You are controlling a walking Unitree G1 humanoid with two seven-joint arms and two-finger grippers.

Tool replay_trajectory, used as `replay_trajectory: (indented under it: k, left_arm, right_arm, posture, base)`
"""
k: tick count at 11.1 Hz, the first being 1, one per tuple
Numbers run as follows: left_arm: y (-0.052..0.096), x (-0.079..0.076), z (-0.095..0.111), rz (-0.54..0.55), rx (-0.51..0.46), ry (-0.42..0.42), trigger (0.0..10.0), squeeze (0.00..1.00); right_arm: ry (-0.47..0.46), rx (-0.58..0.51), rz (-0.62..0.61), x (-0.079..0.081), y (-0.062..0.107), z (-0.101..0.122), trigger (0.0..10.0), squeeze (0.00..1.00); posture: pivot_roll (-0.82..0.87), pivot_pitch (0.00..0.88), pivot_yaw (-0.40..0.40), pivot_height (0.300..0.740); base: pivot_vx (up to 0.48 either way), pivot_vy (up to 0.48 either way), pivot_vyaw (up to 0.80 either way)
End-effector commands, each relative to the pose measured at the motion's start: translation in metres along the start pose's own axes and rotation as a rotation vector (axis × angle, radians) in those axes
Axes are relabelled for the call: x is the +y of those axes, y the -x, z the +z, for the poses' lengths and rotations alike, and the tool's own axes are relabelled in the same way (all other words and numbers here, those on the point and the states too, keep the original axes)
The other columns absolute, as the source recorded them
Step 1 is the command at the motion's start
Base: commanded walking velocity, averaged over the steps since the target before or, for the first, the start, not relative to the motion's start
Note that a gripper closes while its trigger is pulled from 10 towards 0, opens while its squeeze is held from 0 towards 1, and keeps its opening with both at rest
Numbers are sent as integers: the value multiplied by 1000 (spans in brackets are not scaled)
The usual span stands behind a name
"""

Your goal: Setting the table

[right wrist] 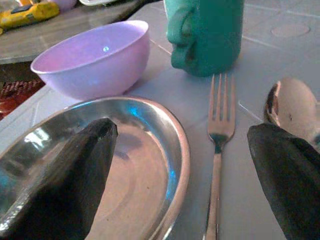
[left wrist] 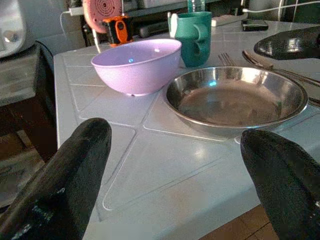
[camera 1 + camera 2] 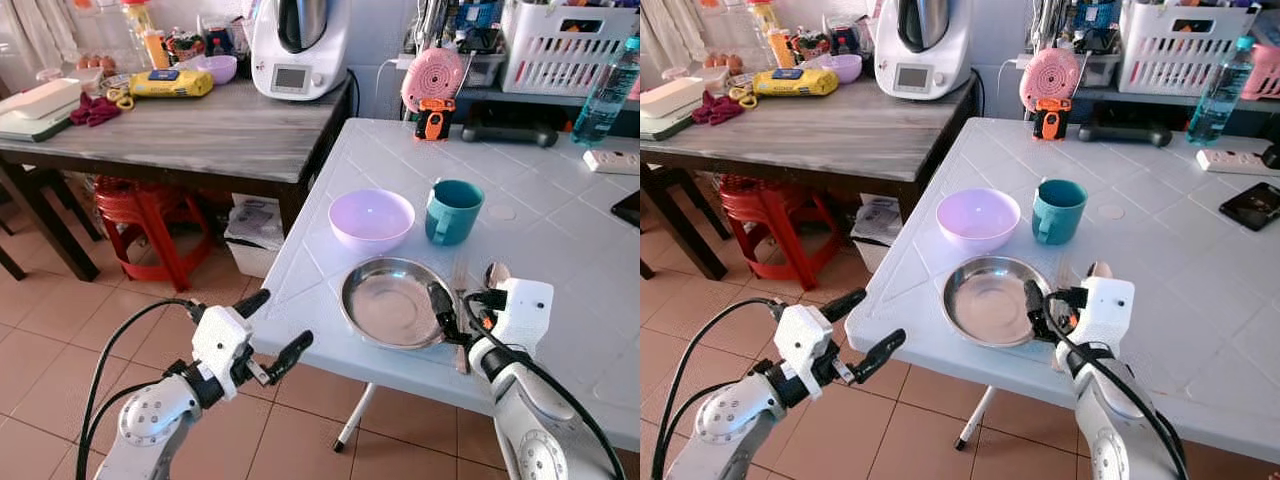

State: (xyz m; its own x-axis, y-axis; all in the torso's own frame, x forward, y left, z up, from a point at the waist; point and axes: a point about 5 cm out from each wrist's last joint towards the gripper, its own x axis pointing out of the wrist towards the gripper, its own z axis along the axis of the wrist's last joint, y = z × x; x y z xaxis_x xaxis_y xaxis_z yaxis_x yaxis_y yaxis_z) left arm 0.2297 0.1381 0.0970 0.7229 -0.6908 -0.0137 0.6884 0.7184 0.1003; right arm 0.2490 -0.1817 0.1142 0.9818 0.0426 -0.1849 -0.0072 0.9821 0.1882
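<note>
Right gripper (image 1: 180,175) (fingers spread, holding nothing) straddled the fork (image 1: 219,150) between steel plate (image 1: 150,165) and spoon (image 1: 295,107); left gripper (image 3: 268,330) hung released off the table (image 3: 560,220), its 2 fingers apart.

White table (image 3: 560,230), near edge: steel plate (image 3: 392,302), with fork (image 1: 218,150) and spoon (image 1: 292,107) just beside it on the right. Behind the plate: purple bowl (image 3: 371,218) and teal mug (image 3: 453,210), a narrow gap between them. Bare tabletop to the right of the cutlery and left of the plate. Open floor (image 3: 60,330) before the table edge.
</note>
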Motion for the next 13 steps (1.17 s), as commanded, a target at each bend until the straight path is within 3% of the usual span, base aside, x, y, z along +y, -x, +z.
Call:
replay_trajectory:
  k: [1, 8, 9, 10, 11, 13]
  left_arm:
    - [1, 1, 3, -26, -3, -21, 10000, 0]
    - [-3, -2, -2, -81, 15, -36, 10000, 0]
    - [-3, -2, -2, -80, 14, -35, 10000, 0]
    - [-3, -2, -1, -81, 13, -38, 10000, 0]
    - [-3, -2, 0, -81, 12, -40, 10000, 0]
    - [-3, -3, 0, -79, 12, -35, 10000, 0]
  right_arm:
    - [-9, 11, 0, 0, -4, 1, 10000, 0]
    - [-63, 94, 28, 6, -24, -2, 10000, 0]
    - [-60, 101, 37, 8, -27, -2, 8275, 0]
    - [-54, 106, 43, 10, -30, -3, 1412, 0]
    - [-43, 114, 54, 12, -31, -3, 0, 0]
    - [-43, 147, 77, 18, -33, -7, 0, 0]
  posture:
    - [-40, 0, 65, 740]
    - [-36, 0, 65, 740]
    - [-36, 0, 65, 740]
    - [-32, 0, 65, 740]
    - [-30, 0, 65, 740]
    - [-32, 0, 66, 740]
  base:
    - [0, 0, 0]
    - [0, 0, 0]
    - [0, 0, 0]
    - [0, 0, 0]
    - [0, 0, 0]
    - [0, 0, 0]
